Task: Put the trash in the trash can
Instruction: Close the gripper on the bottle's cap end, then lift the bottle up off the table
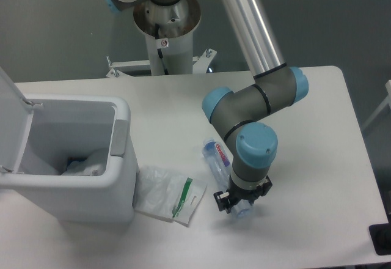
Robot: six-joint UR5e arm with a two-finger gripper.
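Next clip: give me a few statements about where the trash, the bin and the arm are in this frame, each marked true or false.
1. The trash can's lid is open. True.
2. The plastic bottle is already inside the trash can. False: it is out on the table, its lower end under the end effector.
3. The flat packet with the green strip lies on the table right beside the trash can. True.
4. The end effector is above the trash can's opening. False: it is down at the bottle, well away from the can on the packet's far side.
5. The trash can is empty. False: some pale crumpled material shows at the bottom.
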